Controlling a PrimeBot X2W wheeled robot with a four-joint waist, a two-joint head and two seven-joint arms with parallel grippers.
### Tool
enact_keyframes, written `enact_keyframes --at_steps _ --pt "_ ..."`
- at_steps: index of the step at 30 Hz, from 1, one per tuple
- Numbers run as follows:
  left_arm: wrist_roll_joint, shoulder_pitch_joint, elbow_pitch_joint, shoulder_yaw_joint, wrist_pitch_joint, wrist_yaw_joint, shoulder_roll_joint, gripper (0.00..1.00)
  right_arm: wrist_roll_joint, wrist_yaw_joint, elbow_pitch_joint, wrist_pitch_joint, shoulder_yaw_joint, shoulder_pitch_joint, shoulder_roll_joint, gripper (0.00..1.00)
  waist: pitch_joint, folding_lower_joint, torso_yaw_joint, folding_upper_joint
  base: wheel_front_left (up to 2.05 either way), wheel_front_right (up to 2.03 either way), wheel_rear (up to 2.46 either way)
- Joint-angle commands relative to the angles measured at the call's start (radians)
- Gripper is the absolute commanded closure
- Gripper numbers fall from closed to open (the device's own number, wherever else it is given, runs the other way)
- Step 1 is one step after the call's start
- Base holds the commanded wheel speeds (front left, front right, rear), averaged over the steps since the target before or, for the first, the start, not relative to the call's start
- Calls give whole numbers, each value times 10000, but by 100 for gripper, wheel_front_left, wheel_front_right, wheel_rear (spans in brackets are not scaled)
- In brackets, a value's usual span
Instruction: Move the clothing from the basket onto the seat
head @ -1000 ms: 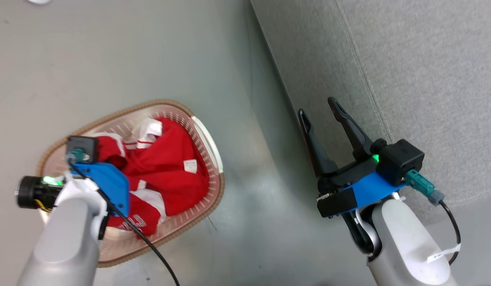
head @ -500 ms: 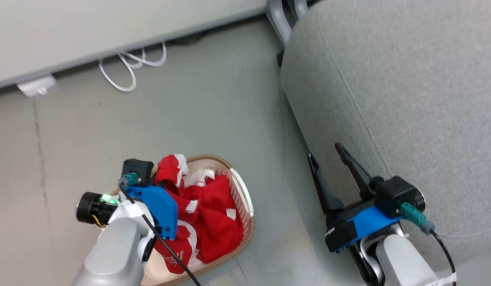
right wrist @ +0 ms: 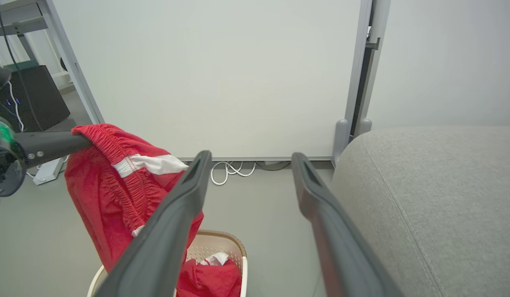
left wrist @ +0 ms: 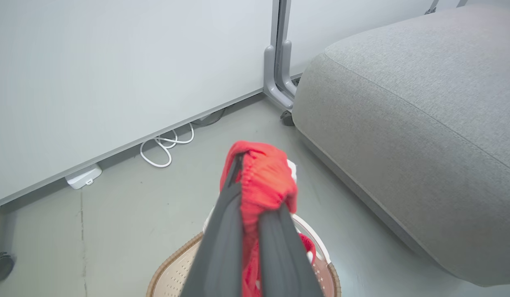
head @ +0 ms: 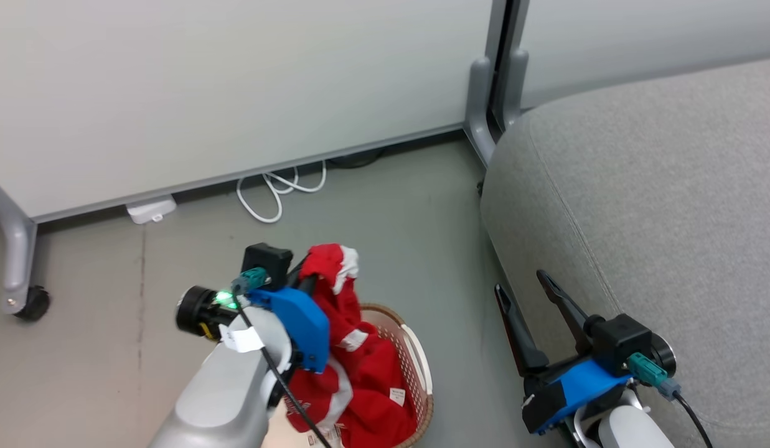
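Mid-lift, holding clothing (right wrist: 106, 181) above the basket (head: 423, 373) with the left gripper (head: 305, 283) clamped on its waistband, right gripper (head: 521, 283) spread empty beside the seat (head: 640, 186) — next, likely swinging rightward and over the seat's edge before releasing.

Pale grey left forearm (head: 223, 398) and right forearm (head: 627, 432) each end in a bright blue bracket (head: 300, 320) bearing a boxy black camera (head: 267, 258) with teal connector (head: 253, 277) and black cable (head: 279, 379). The right gripper (head: 519, 280) has two long dark tapering fingers (head: 515, 330). A green light (head: 223, 297) glows at the left wrist.
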Motion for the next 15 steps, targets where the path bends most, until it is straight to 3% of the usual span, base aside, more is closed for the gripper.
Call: enact_keyframes --at_steps 1,15 --pt "-160 -192 -142 -162 -12 -13 -57 100 -62 1 -19 67 -65 206 -27 0 -282 3 225 -1 0 0 0" --pt "-1933 -1011 -1493 -1566 114 -15 -241 100 -204 1 -533 610 -87 730 -24 0 -881 3 514 -1 0 0 0"
